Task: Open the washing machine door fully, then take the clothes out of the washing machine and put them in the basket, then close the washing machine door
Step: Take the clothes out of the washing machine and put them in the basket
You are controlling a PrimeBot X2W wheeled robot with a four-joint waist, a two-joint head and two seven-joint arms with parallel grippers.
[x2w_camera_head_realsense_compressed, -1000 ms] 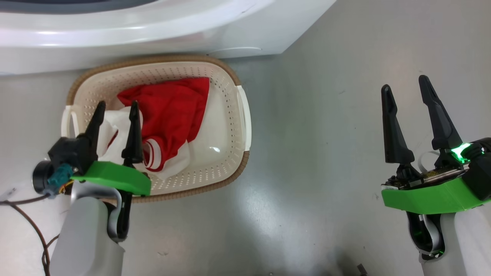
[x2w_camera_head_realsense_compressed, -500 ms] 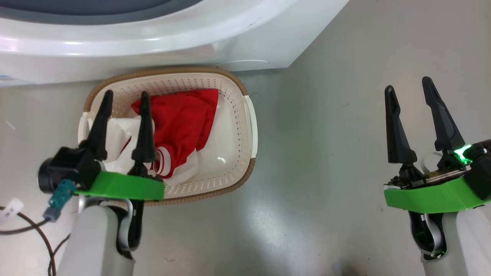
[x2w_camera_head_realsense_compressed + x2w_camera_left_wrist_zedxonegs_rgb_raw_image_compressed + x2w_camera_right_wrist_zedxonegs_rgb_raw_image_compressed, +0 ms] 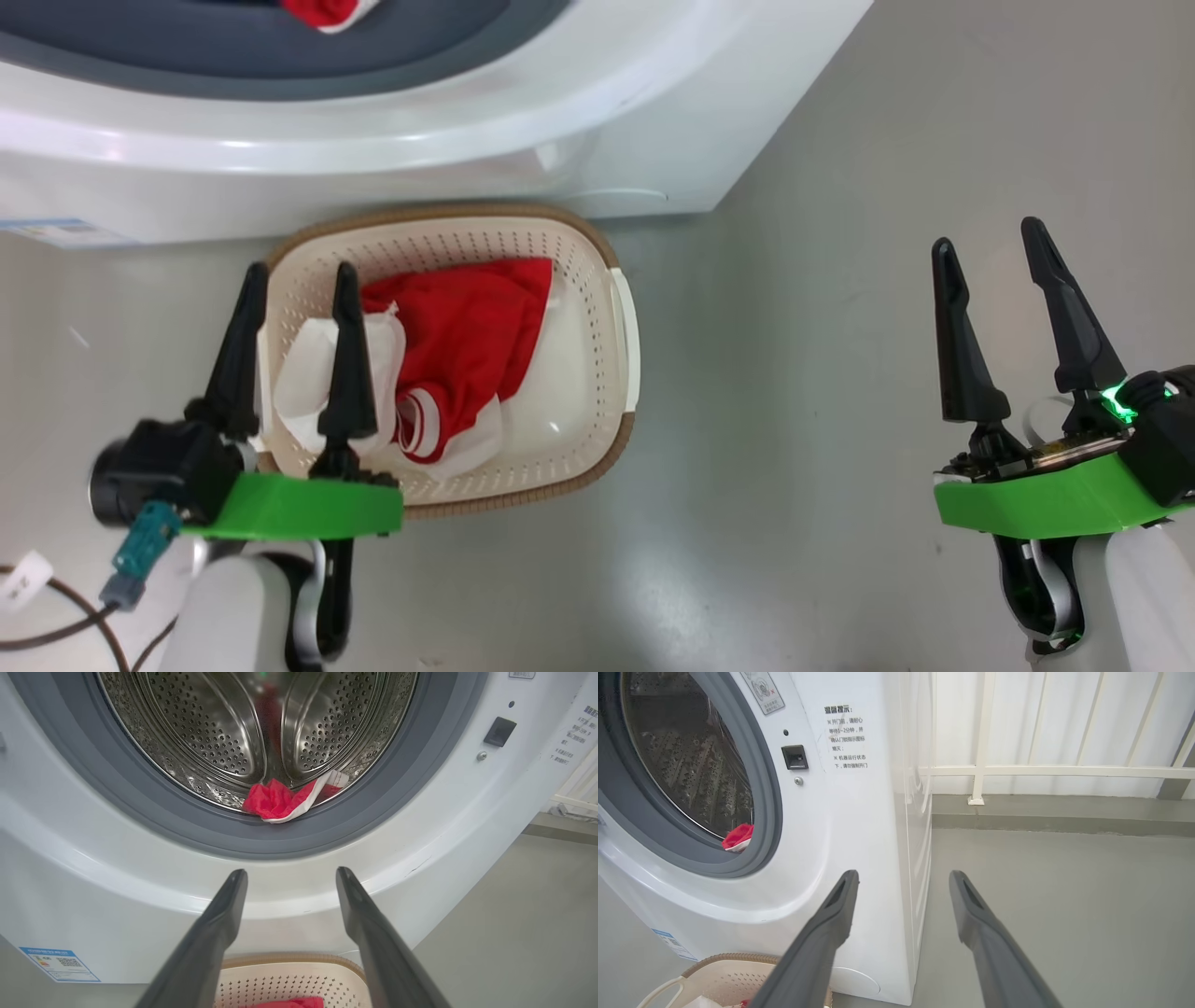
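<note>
The boxy white washing machine [image 3: 93, 877] is seen far, its grey rubber ring [image 3: 373, 807] framing a perforated steel drum [image 3: 210, 732]. Open grey floor [image 3: 794, 420] is seen at the right. The cream perforated basket [image 3: 569, 280], brown-rimmed, is set just before the machine, with soft red-and-white clothes [image 3: 467, 336] heaped inside. One red garment [image 3: 275, 802] is draped at the drum's lip. The left gripper [image 3: 302, 271], over the basket, and the right gripper [image 3: 986, 235], over floor, are held spread and empty.
</note>
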